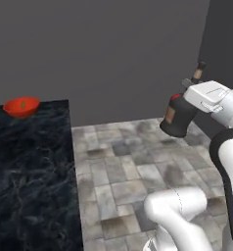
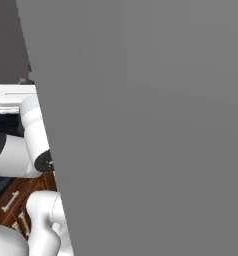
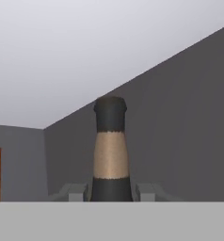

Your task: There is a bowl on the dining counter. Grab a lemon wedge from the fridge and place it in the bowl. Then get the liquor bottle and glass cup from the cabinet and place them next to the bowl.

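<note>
My gripper (image 1: 187,94) is shut on the liquor bottle (image 1: 177,117), a squat dark bottle held tilted in the air above the tiled floor, right of the dining counter (image 1: 30,166). In the hand view the bottle's neck (image 3: 110,155), tan-banded with a dark top, rises between the two fingers (image 3: 76,192) of the gripper (image 3: 111,192). The red bowl (image 1: 21,107) sits at the counter's back edge, well away from the gripper. A small yellowish-green lemon wedge (image 1: 23,104) lies inside it.
A tiled floor (image 1: 128,166) stretches between the counter's right edge and the arm. Grey walls stand behind. In the right base view a flat grey panel (image 2: 151,130) blocks most of the sight, with wooden drawers (image 2: 13,200) low at the left.
</note>
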Controlling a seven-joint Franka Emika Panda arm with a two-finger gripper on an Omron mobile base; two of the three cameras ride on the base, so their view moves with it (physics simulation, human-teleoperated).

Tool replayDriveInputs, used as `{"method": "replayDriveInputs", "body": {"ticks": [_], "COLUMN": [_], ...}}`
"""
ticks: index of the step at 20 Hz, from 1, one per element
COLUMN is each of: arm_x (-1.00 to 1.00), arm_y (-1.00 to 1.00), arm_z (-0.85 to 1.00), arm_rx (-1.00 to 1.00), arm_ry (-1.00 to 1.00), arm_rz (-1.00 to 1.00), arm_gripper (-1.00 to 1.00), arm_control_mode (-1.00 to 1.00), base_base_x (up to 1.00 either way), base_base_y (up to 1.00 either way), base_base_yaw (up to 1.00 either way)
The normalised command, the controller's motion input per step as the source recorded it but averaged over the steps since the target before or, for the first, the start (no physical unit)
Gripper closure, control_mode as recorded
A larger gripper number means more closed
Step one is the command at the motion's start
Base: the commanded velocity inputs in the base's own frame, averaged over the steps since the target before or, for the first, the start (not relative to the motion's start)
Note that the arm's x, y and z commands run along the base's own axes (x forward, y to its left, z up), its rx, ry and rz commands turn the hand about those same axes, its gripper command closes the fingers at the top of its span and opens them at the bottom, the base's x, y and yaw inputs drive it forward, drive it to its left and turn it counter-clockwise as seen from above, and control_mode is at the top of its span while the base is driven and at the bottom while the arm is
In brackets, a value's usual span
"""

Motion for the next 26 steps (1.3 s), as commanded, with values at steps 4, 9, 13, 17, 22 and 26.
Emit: {"method": "replayDriveInputs", "body": {"ticks": [4,9,13,17,22,26], "arm_x": [0.0,0.0,0.0,0.0,0.0,0.0], "arm_y": [0.0,0.0,0.0,0.0,0.0,0.0], "arm_z": [0.0,0.0,0.0,0.0,0.0,0.0], "arm_rx": [0.0,0.0,0.0,0.0,0.0,0.0], "arm_ry": [0.0,0.0,0.0,0.0,0.0,0.0], "arm_rz": [0.0,0.0,0.0,0.0,0.0,0.0], "arm_gripper": [1.0,1.0,1.0,1.0,1.0,1.0], "arm_control_mode": [1.0,1.0,1.0,1.0,1.0,1.0], "base_base_x": [1.0,1.0,1.0,0.98,0.71,0.3], "base_base_y": [-0.01,-0.19,-0.27,-0.29,-0.45,-0.5], "base_base_yaw": [0.21,0.39,0.45,0.53,0.57,0.63]}}
